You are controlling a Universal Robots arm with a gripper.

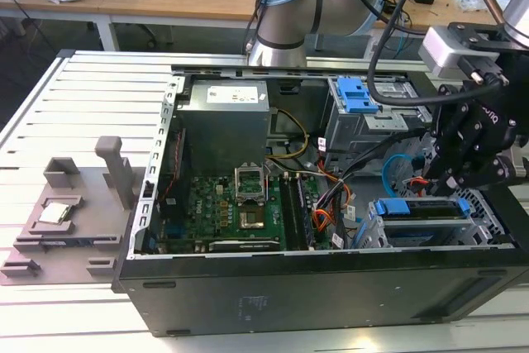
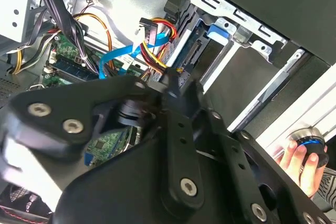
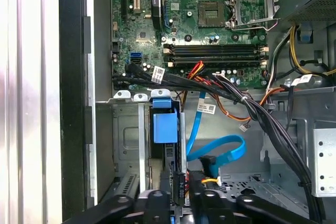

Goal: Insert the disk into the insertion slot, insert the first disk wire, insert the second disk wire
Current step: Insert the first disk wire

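Note:
The disk (image 1: 417, 209), framed by its blue caddy (image 3: 164, 125), sits inside the insertion slot (image 1: 488, 222), a low light-grey perforated cage (image 3: 126, 135) at the case's corner on the exterior view's right. My black gripper (image 1: 436, 181) hangs just over the disk's rear end. In the first wrist view the gripper (image 3: 180, 199) is closing on a black wire connector (image 3: 178, 186) that touches the disk's edge. Red, yellow and black wires (image 2: 153, 51) run into the gripper (image 2: 169, 80). A loose blue data wire (image 3: 226, 148) loops beside the disk.
The motherboard (image 1: 235, 204), power supply (image 1: 225, 121) and a taller cage with a blue latch (image 1: 355, 97) fill the open case. A thick black cable bundle (image 3: 252, 108) crosses near the slot. A grey fixture (image 1: 74, 204) lies on the table. A person's hand (image 2: 300, 162) holds a knob outside the case.

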